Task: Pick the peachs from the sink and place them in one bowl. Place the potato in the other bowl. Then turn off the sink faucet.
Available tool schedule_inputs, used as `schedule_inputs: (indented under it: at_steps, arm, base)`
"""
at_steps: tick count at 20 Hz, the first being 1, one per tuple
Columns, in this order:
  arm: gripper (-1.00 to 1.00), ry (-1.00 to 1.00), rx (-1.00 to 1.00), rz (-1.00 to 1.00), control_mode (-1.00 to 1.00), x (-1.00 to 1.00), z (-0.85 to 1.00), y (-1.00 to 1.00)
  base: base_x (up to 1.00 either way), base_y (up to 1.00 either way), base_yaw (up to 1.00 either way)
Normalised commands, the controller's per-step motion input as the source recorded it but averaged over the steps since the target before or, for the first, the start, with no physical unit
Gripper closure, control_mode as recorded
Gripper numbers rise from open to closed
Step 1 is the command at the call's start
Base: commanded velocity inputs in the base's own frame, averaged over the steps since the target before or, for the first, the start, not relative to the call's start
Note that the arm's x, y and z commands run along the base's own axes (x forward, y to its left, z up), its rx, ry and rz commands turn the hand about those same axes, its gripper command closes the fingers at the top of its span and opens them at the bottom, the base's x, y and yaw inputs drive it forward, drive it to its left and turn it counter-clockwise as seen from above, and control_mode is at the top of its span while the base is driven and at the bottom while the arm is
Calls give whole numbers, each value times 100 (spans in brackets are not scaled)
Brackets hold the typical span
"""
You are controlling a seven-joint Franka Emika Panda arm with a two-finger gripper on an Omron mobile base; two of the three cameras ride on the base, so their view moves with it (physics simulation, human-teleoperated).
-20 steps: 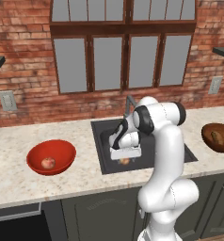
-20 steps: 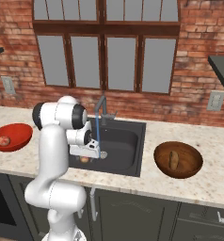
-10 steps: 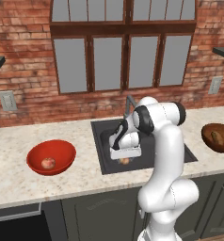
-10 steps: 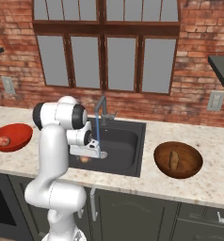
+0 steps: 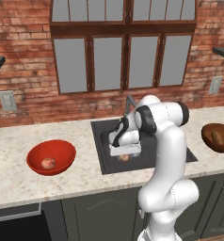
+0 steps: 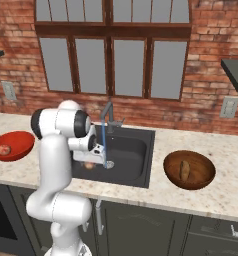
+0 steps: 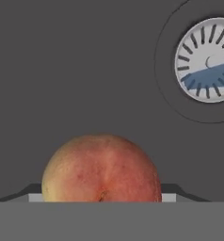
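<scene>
The two-finger gripper point(image 5: 125, 154) is reaching into the dark grey sink point(image 5: 104, 155), fingers flanking the yellow-orange round peach point(image 7: 101, 168) just off its floor; they are clamping it. Recommend keeping the fruit centred while lifting.

Wall: red brick point(image 5: 24, 42) runs the full width behind the counter; mortar lines pale
Window: a dark-framed window point(image 5: 123, 52) sits centre, four tall grey panes below a row of upper panes; the panes look flat and dull
Outlets: one grey wall plate point(image 5: 7, 100) at the left, another wall plate point(image 5: 215, 85) at the right
Counter: a speckled beige stone counter point(image 5: 20, 179) stretches across
Cabinets: dark grey cabinet doors point(image 6: 141, 232) below, with a metal handle point(image 6: 98, 216)
Shelves: a dark shelf edge point(image 6: 235, 72) juts from the upper right wall
Light: even and soft; no hard shadows
</scene>
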Motion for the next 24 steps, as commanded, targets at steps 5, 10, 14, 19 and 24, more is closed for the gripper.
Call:
schedule_inputs:
  at_steps: [5,10,14,19,24]
  arm:
    - [100,-22,0,0,-100,0,100,0]
    - [100,-26,0,0,-100,-45,100,0]
    - [100,-32,0,0,-100,-70,100,0]
    - [100,-20,0,0,-100,-90,99,0]
    - [100,-6,0,0,-100,-51,71,26]
  base:
    - [0,0,0]
    - [0,0,0]
    - [0,0,0]
    - [0,0,0]
    - [0,0,0]
